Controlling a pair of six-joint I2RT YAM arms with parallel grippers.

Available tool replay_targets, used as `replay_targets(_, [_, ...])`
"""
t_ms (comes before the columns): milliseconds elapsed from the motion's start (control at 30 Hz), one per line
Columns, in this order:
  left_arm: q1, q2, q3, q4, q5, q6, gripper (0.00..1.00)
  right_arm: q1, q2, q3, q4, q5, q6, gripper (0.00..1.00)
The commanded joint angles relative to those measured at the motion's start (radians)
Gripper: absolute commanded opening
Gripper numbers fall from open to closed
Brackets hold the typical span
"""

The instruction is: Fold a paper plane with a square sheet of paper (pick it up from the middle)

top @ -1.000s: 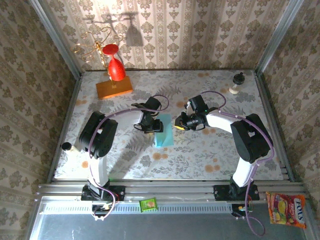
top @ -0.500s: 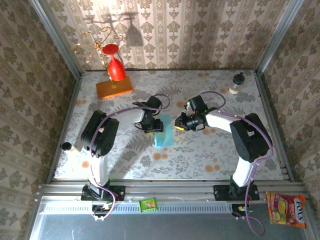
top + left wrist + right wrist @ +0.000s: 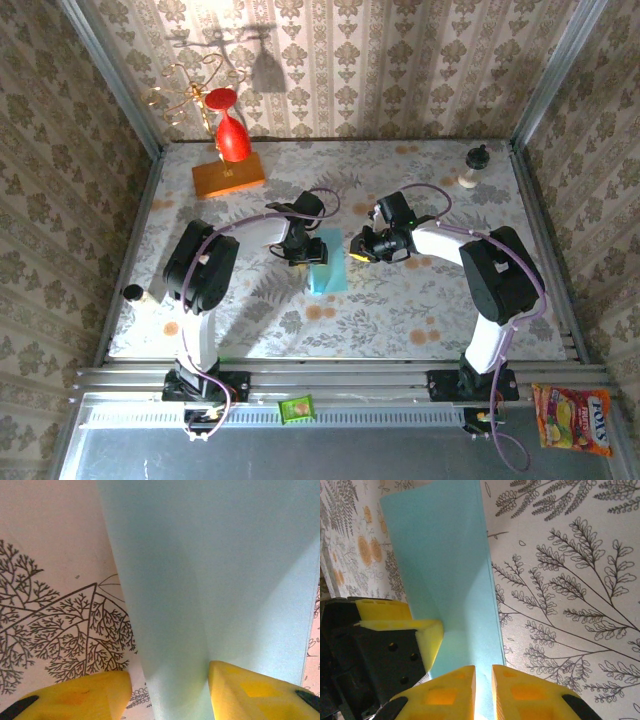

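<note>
You see the sheet of paper (image 3: 445, 555) thin, smooth and matt; the fingers (image 3: 75, 695) look like smooth yellow plastic with a slight sheen; the table (image 3: 50, 540) cover is a matt print.

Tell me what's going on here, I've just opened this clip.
Both arms meet over the light-blue paper. The right gripper is slightly open at one edge of it. The left gripper stands open, a finger on either side of a raised fold. The paper is creased lengthwise but not yet dart-shaped.
</note>
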Motion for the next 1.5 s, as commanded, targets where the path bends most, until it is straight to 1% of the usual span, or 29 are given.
replay_targets(0, [-0.032, 0.168, -0.069, 0.086, 0.043, 0.032, 0.49, -0.004, 0.017, -0.014, 0.007, -0.004, 0.010, 0.18])
replay_targets(267, [-0.032, 0.186, -0.062, 0.087, 0.046, 0.048, 0.50, -0.004, 0.020, -0.014, 0.009, -0.005, 0.014, 0.18])
replay_targets(567, [-0.031, 0.200, -0.058, 0.092, 0.041, 0.033, 0.50, -0.003, 0.023, -0.016, 0.018, -0.011, 0.016, 0.19])
replay_targets(900, [-0.028, 0.212, -0.060, 0.094, 0.036, 0.020, 0.50, 0.006, 0.052, -0.013, 0.057, -0.065, 0.024, 0.18])
replay_targets(1467, [-0.017, 0.214, -0.075, 0.102, 0.048, 0.020, 0.51, 0.049, 0.154, 0.070, 0.057, -0.102, 0.010, 0.11])
